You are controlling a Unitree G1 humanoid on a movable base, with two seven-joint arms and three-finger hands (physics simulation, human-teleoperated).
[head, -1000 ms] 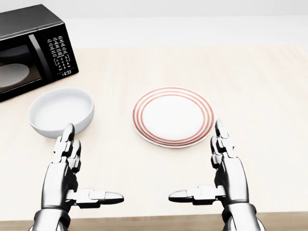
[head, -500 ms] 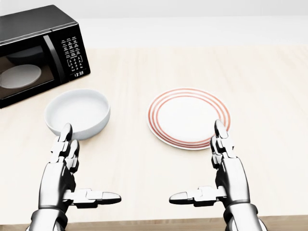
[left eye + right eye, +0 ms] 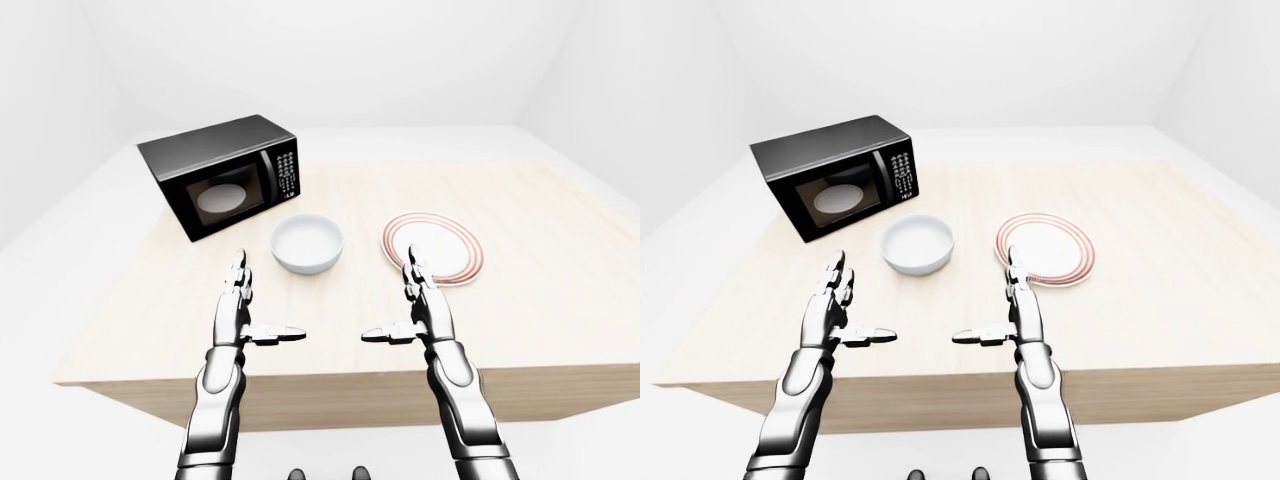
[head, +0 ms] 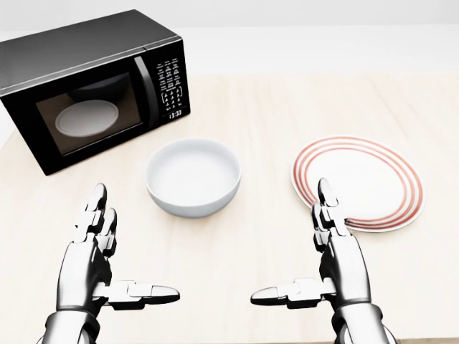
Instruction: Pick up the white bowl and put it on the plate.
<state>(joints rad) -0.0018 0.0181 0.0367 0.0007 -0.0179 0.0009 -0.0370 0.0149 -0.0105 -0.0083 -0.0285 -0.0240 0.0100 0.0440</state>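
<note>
In the head view the white bowl (image 4: 192,175) stands empty and upright on the light wooden table (image 4: 251,115), near the middle. The white plate with red rings (image 4: 358,183) lies to its right, apart from it. My left hand (image 4: 136,244) is open, palm inward, below and left of the bowl and not touching it. My right hand (image 4: 288,240) is open too. Its raised fingertips (image 4: 323,192) overlap the plate's lower left rim in the picture. Both hands are empty.
A black microwave (image 4: 93,86) stands at the upper left of the table, door shut, with a round turntable showing through the glass. The table's near edge (image 3: 330,380) runs just under my wrists in the left-eye view. White floor and walls surround the table.
The whole picture has shifted right, so the camera has moved left: microwave, bowl and plate all slid rightward in view. My hands keep the same open pose.
</note>
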